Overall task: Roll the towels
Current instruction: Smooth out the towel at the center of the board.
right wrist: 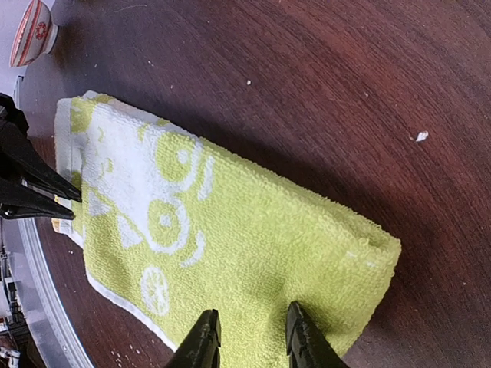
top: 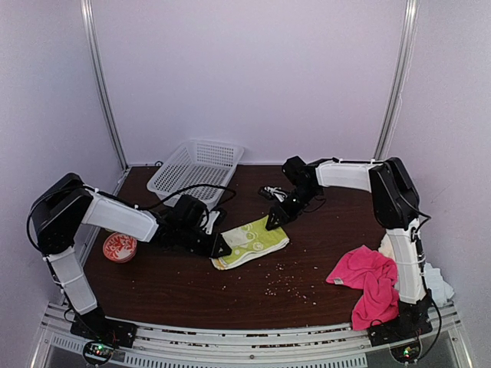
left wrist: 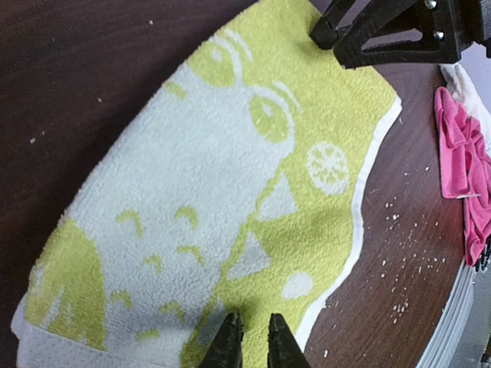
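Observation:
The lime-yellow towel point(top: 253, 241) with a white pattern lies folded flat at the table's middle. It also shows in the left wrist view point(left wrist: 230, 176) and the right wrist view point(right wrist: 245, 238). My left gripper point(top: 222, 245) is at its left end, its jaws nearly together on the cloth point(left wrist: 254, 337). My right gripper point(top: 270, 222) is at its far right end, its jaws apart with the tips down on the cloth point(right wrist: 249, 337). The hot-pink towel point(top: 368, 280) lies crumpled by the right arm's base, with a cream towel point(top: 441, 280) behind it. The pale-blue towel lies at the right edge.
A white mesh basket point(top: 196, 165) stands at the back left. A red-and-white bowl point(top: 120, 247) sits at the left edge. Crumbs point(top: 284, 284) dot the dark wood table in front of the towel.

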Motion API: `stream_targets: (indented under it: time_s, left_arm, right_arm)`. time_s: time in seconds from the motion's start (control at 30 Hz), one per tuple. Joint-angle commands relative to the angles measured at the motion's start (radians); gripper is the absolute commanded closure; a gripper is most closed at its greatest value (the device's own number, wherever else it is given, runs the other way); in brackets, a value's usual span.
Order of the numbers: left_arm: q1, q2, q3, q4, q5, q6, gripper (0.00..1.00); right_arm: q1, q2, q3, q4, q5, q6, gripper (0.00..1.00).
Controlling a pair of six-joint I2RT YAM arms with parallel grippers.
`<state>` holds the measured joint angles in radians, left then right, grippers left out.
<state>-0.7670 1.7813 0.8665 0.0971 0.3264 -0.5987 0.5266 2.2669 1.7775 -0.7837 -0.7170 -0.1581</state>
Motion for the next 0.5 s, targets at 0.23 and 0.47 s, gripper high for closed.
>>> stream_targets:
  time_s: [0.23,0.47]
  left_arm:
    - [-0.006,-0.045,-0.042,-0.117,0.002,0.085,0.88]
    - [-0.006,-0.048,-0.045,-0.193,-0.063,0.122,0.88]
  right_arm:
    - [0.004,-0.034,-0.048,0.033,0.191,0.014,0.73]
    - [0.007,-0.086,-0.172,0.047,0.202,-0.001,0.74]
